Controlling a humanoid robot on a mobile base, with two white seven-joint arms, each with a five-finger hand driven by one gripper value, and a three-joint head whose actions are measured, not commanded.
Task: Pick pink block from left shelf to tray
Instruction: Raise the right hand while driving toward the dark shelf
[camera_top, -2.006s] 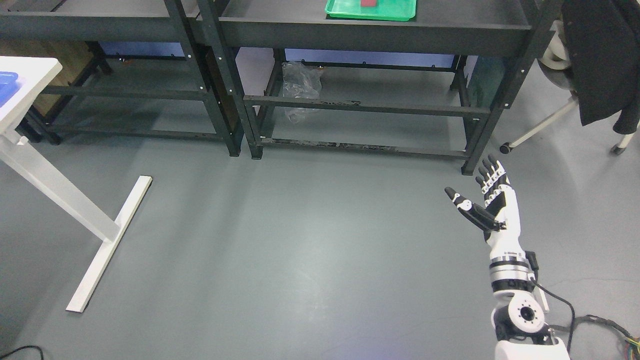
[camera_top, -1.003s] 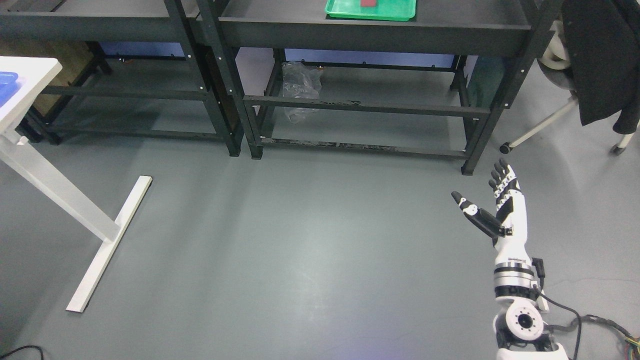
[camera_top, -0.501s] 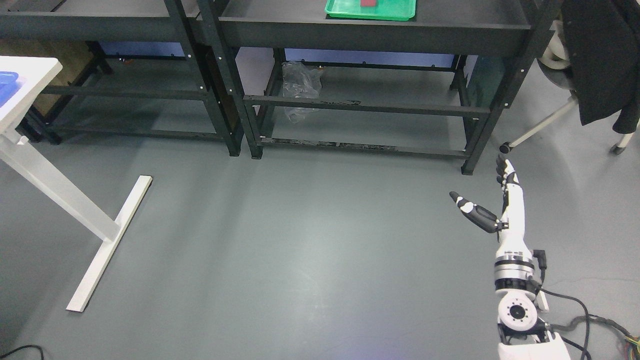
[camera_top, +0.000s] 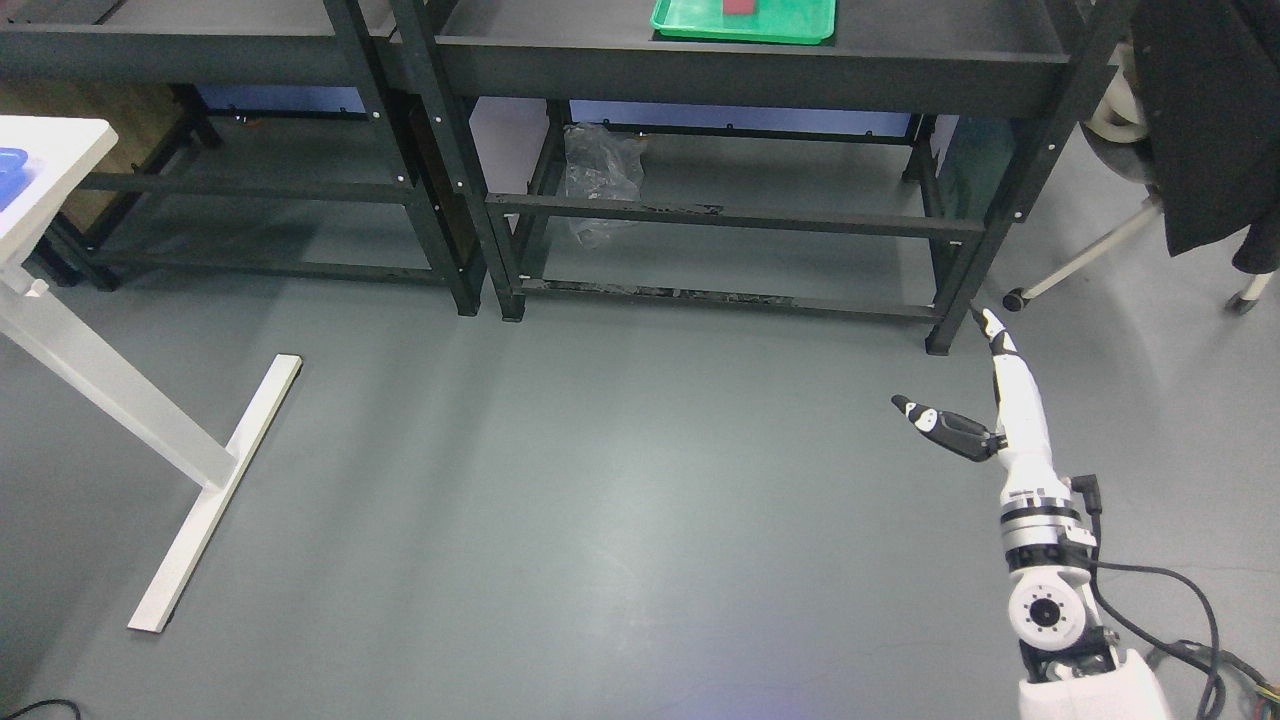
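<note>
A green tray (camera_top: 790, 22) sits on the top of the right black shelf (camera_top: 750, 60) at the upper edge of the head view. A pink-red block (camera_top: 741, 7) lies in the tray, cut off by the frame's top. The left black shelf (camera_top: 200, 50) shows no block in view. My right hand (camera_top: 960, 385) is low at the right, over the floor in front of the right shelf's leg. Its fingers are straight, its thumb spread, and it holds nothing. My left arm is out of view.
A white table (camera_top: 50, 160) with a blue bin (camera_top: 12, 165) stands at the left, its foot (camera_top: 215, 495) on the grey floor. A clear plastic bag (camera_top: 598, 180) lies on the right shelf's lower level. A chair with a dark coat (camera_top: 1195, 130) stands at the right.
My right hand has rolled from palm-facing to edge-on and drifted slightly right and down. The view has shifted a little.
</note>
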